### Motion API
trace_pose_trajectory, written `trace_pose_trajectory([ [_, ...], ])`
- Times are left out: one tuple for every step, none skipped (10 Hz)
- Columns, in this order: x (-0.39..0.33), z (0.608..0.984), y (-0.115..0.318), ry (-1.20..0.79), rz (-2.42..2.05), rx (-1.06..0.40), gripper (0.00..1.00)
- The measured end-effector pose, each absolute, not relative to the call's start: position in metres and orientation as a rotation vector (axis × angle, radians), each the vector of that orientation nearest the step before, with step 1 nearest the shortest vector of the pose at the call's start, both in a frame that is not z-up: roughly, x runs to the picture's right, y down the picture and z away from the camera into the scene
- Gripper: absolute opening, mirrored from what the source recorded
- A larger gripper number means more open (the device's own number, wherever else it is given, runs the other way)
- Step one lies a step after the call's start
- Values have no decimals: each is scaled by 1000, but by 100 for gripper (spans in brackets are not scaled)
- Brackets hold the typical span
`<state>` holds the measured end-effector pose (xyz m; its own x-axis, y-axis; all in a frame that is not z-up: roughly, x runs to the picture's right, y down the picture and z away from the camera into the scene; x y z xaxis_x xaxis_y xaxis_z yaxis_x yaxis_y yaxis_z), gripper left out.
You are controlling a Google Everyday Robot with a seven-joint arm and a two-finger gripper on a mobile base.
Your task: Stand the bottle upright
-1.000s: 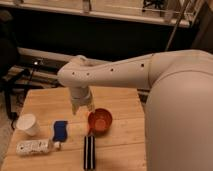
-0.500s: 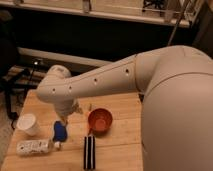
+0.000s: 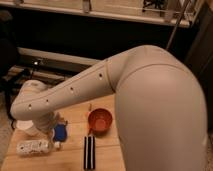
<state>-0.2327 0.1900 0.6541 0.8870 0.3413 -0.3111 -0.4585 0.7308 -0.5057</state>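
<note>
The bottle lies on its side near the front left corner of the wooden table, whitish with a speckled body and its small cap pointing right. My gripper hangs from the white arm just above and behind the bottle, between the white cup and the flat blue piece. The arm hides part of the cup. I cannot see the gripper touching the bottle.
An orange bowl sits mid-table. A black ribbed strip lies in front of it near the table's front edge. My large white arm covers the right side of the view. A dark shelf and metal frame stand behind the table.
My arm has swung left. The gripper has moved from near the orange bowl to above the bottle, beside the cup. The objects on the table have not moved.
</note>
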Motion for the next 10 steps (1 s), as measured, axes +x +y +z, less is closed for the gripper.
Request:
trace_pose_trajectory([
  [-231,657,196,264,402,-595,65],
  [-230,662,197,322,389,-573,65],
  [-229,669,198,373,392,-549,65],
  [-230,675,200,405,400,-538,65],
  [-232,681,205,420,402,-543,65],
  [-234,686,214,418,391,-562,65],
  [-237,688,226,401,356,-600,65],
  [-239,687,236,382,312,-631,65],
  [-238,685,241,356,254,-657,65],
  [-236,685,244,342,205,-669,65],
])
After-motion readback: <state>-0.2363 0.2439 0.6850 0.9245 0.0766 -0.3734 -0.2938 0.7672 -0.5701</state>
